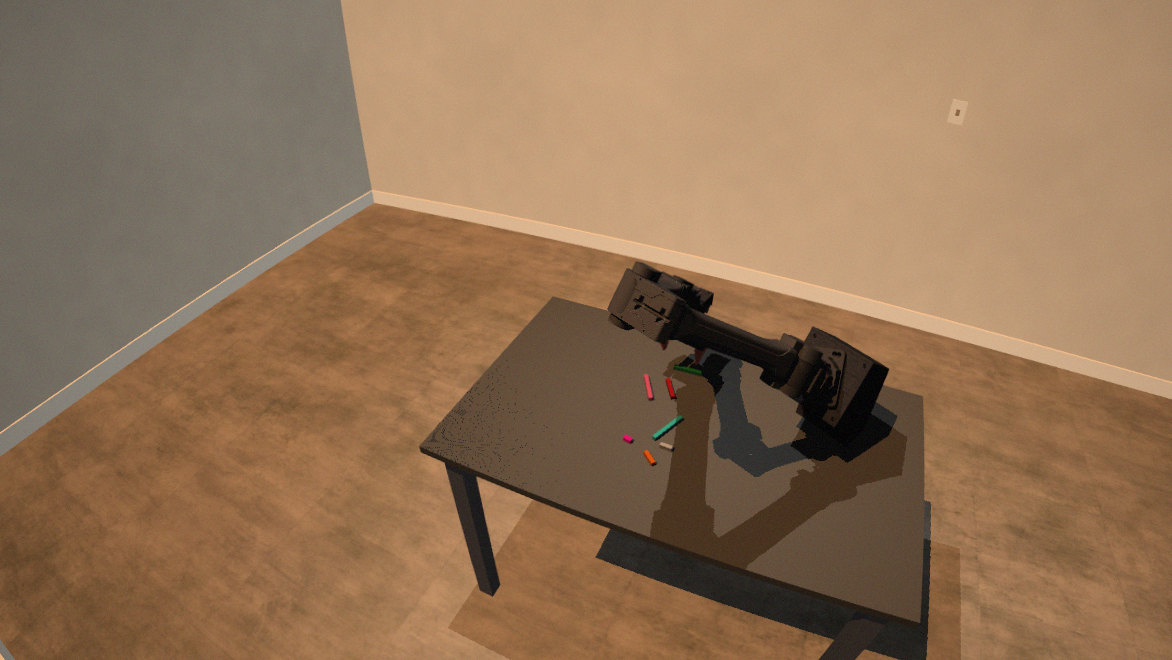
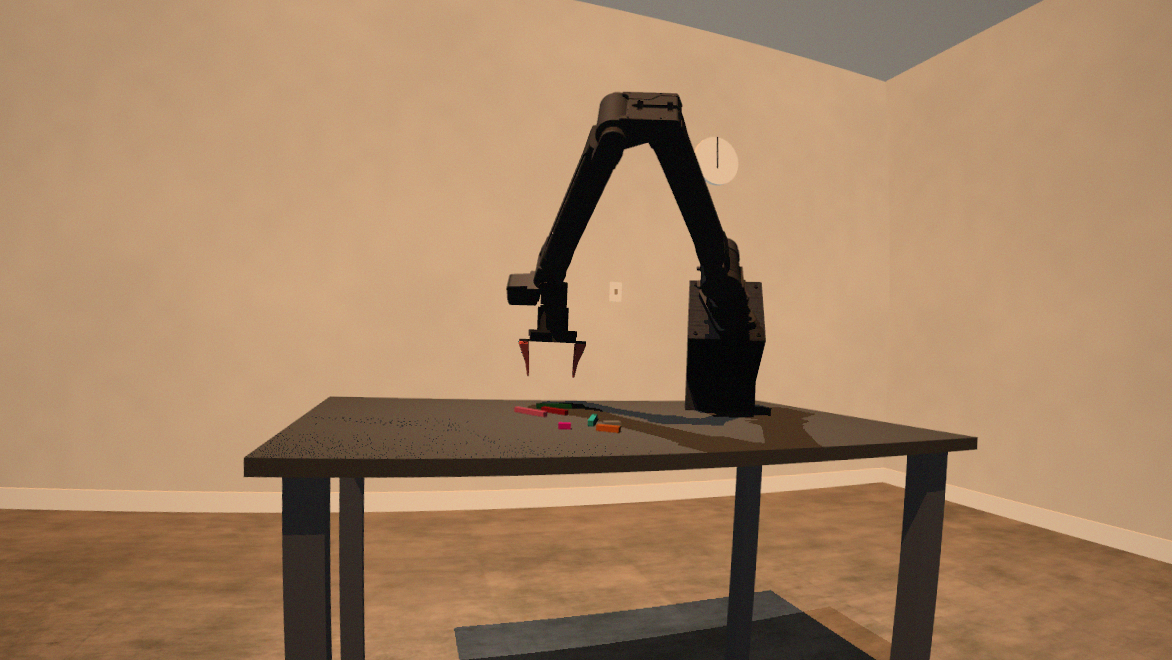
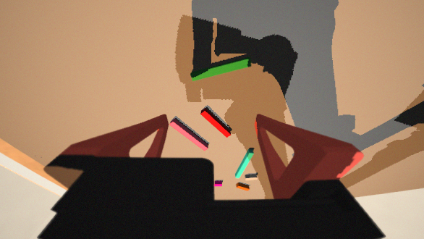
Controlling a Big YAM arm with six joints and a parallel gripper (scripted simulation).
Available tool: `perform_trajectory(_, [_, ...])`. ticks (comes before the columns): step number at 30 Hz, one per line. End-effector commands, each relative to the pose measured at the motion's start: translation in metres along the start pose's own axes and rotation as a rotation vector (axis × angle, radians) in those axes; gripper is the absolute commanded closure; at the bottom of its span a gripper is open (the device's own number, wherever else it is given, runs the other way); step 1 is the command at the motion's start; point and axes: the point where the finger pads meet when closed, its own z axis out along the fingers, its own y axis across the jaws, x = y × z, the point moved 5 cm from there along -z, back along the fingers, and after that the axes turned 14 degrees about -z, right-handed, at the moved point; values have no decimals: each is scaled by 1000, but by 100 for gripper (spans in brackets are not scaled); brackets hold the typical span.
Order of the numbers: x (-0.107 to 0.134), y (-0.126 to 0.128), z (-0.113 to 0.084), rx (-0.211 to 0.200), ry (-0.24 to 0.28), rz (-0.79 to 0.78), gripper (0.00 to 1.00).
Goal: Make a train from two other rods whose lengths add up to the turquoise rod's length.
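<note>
Several rods lie flat and apart on the dark table. The turquoise rod (image 1: pixel 667 427) (image 3: pixel 244 163) lies mid-table. The pink rod (image 1: pixel 648 386) (image 3: pixel 189 133) and the red rod (image 1: pixel 670 387) (image 3: pixel 215 122) lie side by side with a gap. The green rod (image 1: pixel 687 370) (image 3: pixel 221 69) lies farther back, in the arm's shadow. The magenta rod (image 1: pixel 627 438) (image 3: pixel 218 183), the orange rod (image 1: pixel 649 457) (image 3: pixel 243 186) and the grey rod (image 1: pixel 665 446) (image 3: pixel 251 177) lie near the turquoise one. My gripper (image 2: pixel 550 358) (image 3: pixel 211 119) hangs open and empty well above the pink and red rods.
The arm's base (image 1: pixel 844 393) stands at the table's back right. The arm spans over the rods and casts broad shadows across the table top. The table's front edge (image 2: pixel 606 460) lies beyond the small rods.
</note>
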Motion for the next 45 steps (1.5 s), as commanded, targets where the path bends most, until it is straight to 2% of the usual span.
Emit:
perform_trajectory(1, [-20,3,-8,-21,-8,-139,0])
perform_trajectory(6, [-27,-1,-7,-22,-8,-209,0])
perform_trajectory(8, [-21,-1,0,-6,4,-223,0])
perform_trajectory(11, [-19,3,-2,-9,-1,-235,0])
perform_trajectory(45, [-19,3,-2,-11,-2,-237,0])
